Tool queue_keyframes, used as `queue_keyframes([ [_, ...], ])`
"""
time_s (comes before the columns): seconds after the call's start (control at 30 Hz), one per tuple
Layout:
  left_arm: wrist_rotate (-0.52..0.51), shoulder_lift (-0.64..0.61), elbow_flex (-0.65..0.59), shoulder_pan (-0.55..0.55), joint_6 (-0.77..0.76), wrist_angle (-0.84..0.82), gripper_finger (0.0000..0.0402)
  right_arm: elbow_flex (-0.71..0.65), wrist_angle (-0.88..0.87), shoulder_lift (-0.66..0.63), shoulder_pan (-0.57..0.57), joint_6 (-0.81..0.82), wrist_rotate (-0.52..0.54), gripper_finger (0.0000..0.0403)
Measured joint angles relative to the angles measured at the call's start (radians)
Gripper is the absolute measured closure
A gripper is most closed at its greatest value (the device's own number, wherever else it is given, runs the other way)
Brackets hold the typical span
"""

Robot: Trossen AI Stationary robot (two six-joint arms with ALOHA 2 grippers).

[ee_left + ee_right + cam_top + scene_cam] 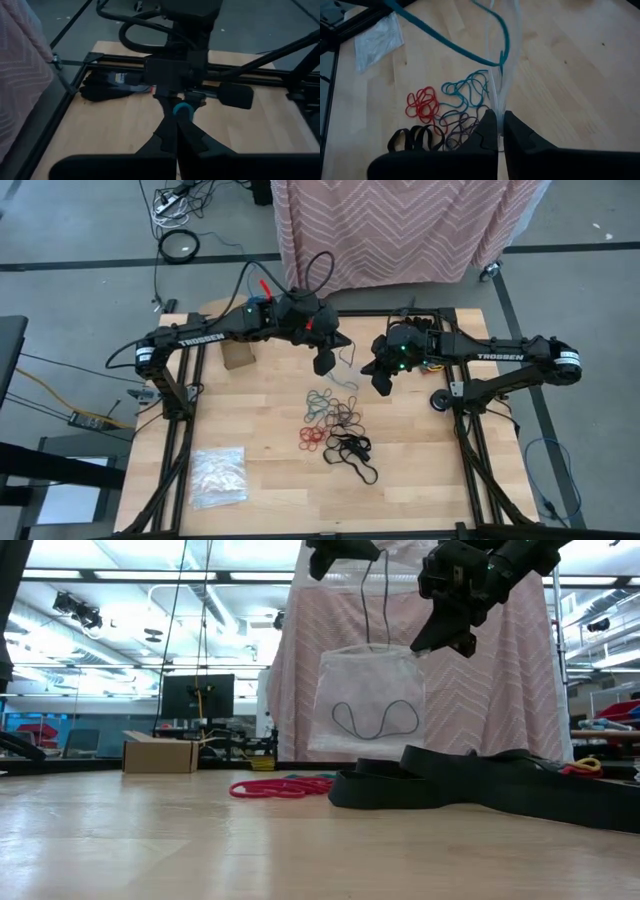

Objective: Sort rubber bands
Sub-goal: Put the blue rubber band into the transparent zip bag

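The high camera looks straight down on the counter (pixel 420 480). The low camera looks level across it. Both show the rubber bands (pixel 335 420) and a clear bag (pixel 370 705).

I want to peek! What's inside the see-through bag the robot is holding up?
Inside the clear bag, a thin dark rubber band curls near the bottom. The right gripper pinches the bag's edge, and the low view shows no other band in it. The bag's top is in plain view.

Both arms (pixel 215 330) (pixel 500 355) raised mid-table, jaws shut, close together.
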Motion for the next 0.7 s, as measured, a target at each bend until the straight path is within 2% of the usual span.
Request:
queue_keyframes([
  [0.33, -0.094, 0.000, 0.000, 0.000, 0.067, -0.057, 0.0401, 0.000, 0.024, 0.000, 0.007, 0.000, -0.006, 0.0401],
  [0.47, -0.161, 0.000, 0.000, 0.001, 0.100, -0.070, 0.0401, 0.000, 0.037, 0.000, 0.019, 0.000, -0.007, 0.0401],
  [0.7, -0.196, 0.000, 0.000, 0.020, 0.131, -0.073, 0.0401, 0.000, 0.048, 0.000, 0.024, 0.001, 0.009, 0.0401],
])
